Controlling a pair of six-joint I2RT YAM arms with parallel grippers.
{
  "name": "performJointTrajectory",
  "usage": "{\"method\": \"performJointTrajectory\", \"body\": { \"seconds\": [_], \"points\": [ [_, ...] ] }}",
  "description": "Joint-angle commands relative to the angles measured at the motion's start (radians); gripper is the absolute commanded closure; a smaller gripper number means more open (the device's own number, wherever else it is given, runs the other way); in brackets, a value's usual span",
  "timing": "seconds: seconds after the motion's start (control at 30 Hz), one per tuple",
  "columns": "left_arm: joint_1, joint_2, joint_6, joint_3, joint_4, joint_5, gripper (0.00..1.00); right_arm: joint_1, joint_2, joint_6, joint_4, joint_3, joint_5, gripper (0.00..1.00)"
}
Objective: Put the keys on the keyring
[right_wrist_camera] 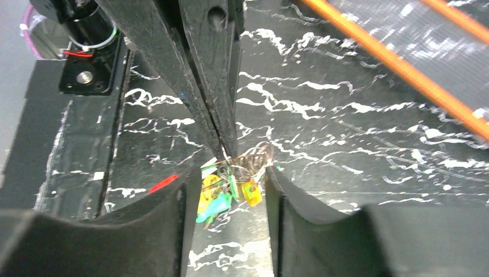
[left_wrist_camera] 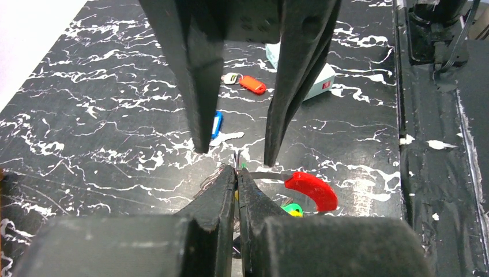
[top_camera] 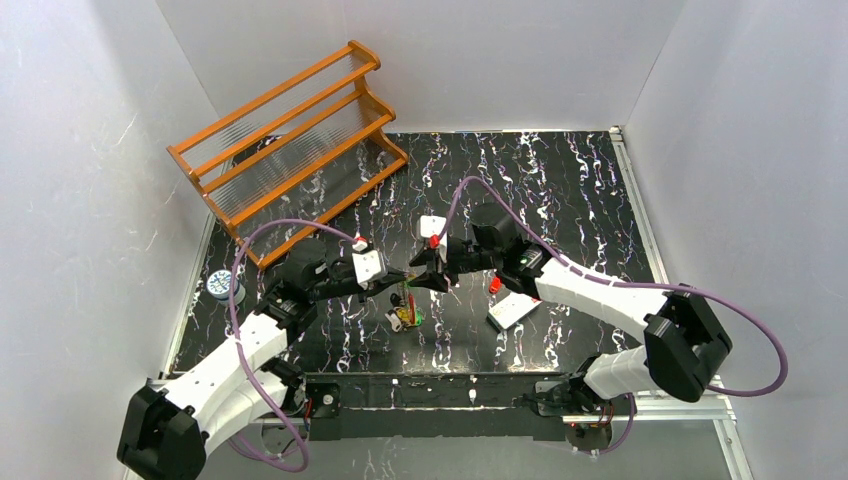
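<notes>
Thin silvery wire, probably light, springy, slippery: keyring [right_wrist_camera: 256,157] with dangling keys [right_wrist_camera: 214,199], nipped above mid-tabletop by clenched left end effector [left_wrist_camera: 237,172]; right end effector [right_wrist_camera: 230,173] released, astride it. Spare red key [top_camera: 494,285] at three o'clock; grip its head.

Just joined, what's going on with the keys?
The left gripper is shut on the keyring, holding it above the table with yellow and green keys hanging from it. The right gripper faces it, jaws open either side of the ring. A blue key and a red key lie loose on the table.
</notes>
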Motion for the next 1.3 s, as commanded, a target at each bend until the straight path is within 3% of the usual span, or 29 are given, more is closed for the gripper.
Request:
{"method": "performJointTrajectory", "body": {
  "seconds": [0.0,0.43,0.6,0.77,1.0,1.1,1.27],
  "points": [
    [-0.005,-0.062,0.041,-0.024,0.003,-0.016,1.0,0.005,-0.073,-0.028,0.079,-0.011,0.041,0.42],
    [-0.005,-0.242,0.249,-0.082,0.013,-0.012,1.0,0.005,-0.171,-0.105,0.169,-0.093,0.062,0.26],
    [-0.005,-0.317,0.334,-0.125,0.036,-0.013,1.0,0.006,-0.184,-0.102,0.187,-0.109,0.072,0.25],
    [-0.005,-0.33,0.312,-0.128,0.023,-0.037,1.0,0.005,-0.178,-0.077,0.204,-0.114,0.1,0.25],
    [-0.005,-0.268,0.214,-0.06,-0.111,-0.132,1.0,0.004,-0.102,0.169,0.223,-0.063,0.291,0.03],
    [-0.005,-0.25,0.198,-0.039,-0.18,-0.168,1.0,-0.003,-0.038,0.301,0.165,-0.004,0.433,0.01],
    [-0.005,-0.267,0.195,-0.056,-0.201,-0.185,1.0,-0.057,0.111,0.487,-0.058,0.164,0.526,0.01]
  ]
}}
